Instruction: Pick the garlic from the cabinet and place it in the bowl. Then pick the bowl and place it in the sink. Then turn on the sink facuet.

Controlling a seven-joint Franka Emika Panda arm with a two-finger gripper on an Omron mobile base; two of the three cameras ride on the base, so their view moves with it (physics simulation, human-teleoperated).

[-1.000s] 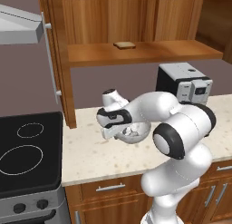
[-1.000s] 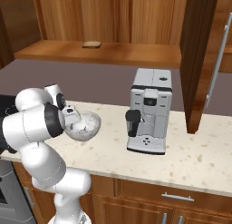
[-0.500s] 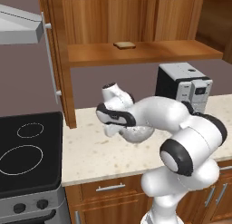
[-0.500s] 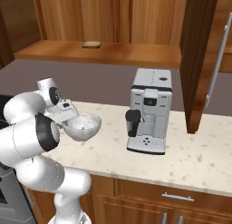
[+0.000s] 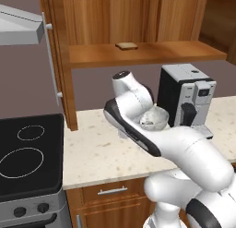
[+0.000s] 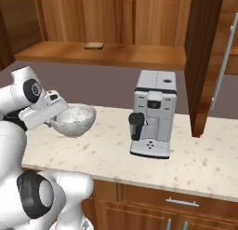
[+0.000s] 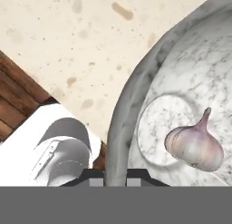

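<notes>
The gripper (image 7: 115, 172) is clamped on the rim of the round, glossy grey-white speckled bowl (image 7: 136, 96), which is held above the pale speckled stone worktop (image 6: 195, 154) beside the silver-and-black coffee machine (image 6: 152, 113). The small whitish-pink garlic bulb (image 7: 195, 145) lies inside the bowl.

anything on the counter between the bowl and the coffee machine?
No. In the right base view the counter between the bowl and the coffee machine is bare.

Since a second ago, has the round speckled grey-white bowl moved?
Yes. In the right base view the bowl sits higher and farther left of the silver coffee machine; gripper shut on its rim.
</notes>
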